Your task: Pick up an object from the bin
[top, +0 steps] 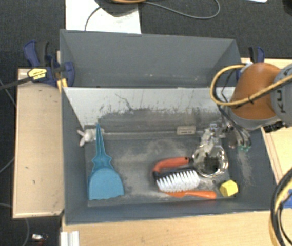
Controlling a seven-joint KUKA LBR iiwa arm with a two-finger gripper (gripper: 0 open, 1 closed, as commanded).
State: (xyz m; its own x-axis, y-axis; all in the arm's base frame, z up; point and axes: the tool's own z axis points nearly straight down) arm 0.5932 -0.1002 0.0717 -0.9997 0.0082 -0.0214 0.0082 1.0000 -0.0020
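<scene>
Grey metal bin (151,60), scuffed floor (135,152).

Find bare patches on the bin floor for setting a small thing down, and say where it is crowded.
Bare floor lies in the middle, between the blue scoop and the orange-handled brush. The right front is crowded: the claw hangs over the brush's end, a yellow block beside it. A small white piece sits back left.

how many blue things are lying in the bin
1: a blue flat plastic long-handled scoop, at the grey metal bin's left. The gripper may hide others.
</scene>
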